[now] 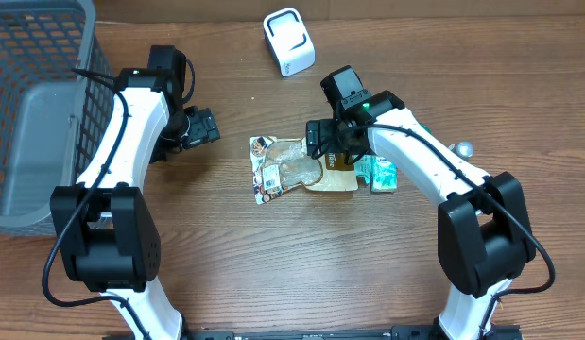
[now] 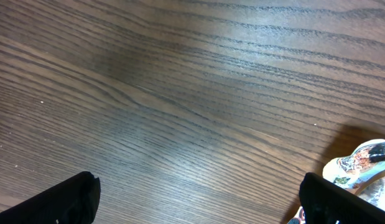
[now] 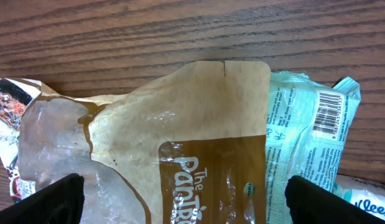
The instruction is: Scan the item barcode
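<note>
Both wide open, nothing gripped: right gripper over the brown pouch; left gripper over bare table left of the pile. Pouch lies flat mid-table, with a clear window on one side; pale green packet touching its other side shows a barcode face-up; white device sits well apart beyond them.

The tabletop lies bare between the arm bases and around the left pincer. A basket walls the left edge. A white scanner stands beyond the pouches.
</note>
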`<action>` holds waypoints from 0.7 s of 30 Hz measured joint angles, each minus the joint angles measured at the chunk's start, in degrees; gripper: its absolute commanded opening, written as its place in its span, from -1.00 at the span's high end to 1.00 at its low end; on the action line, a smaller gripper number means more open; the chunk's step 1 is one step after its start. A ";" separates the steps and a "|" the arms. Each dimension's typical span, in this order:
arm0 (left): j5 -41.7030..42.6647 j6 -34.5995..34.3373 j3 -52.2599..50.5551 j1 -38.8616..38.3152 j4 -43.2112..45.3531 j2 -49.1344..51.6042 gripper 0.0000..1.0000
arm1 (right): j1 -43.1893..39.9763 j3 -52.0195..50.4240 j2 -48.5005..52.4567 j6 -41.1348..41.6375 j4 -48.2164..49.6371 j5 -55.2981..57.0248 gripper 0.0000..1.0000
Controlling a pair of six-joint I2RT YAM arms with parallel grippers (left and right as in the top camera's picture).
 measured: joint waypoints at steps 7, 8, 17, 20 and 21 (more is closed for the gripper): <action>0.02 0.00 0.00 0.00 0.00 0.00 -0.99 | 0.02 0.00 0.00 -0.02 0.02 0.00 -1.00; 0.02 0.00 0.00 0.00 0.00 0.00 -0.99 | 0.02 0.00 0.00 -0.02 0.00 -0.02 -1.00; 0.02 0.00 0.00 0.02 0.00 0.00 -0.99 | 0.00 0.00 0.00 -0.02 0.00 0.00 -1.00; 0.02 0.00 0.00 0.00 0.00 -0.24 -0.98 | 0.02 0.00 0.00 -0.02 -0.02 0.02 -1.00; 0.02 0.00 0.00 0.00 0.00 -0.61 -0.99 | 0.02 0.00 0.00 0.00 0.04 0.00 -1.00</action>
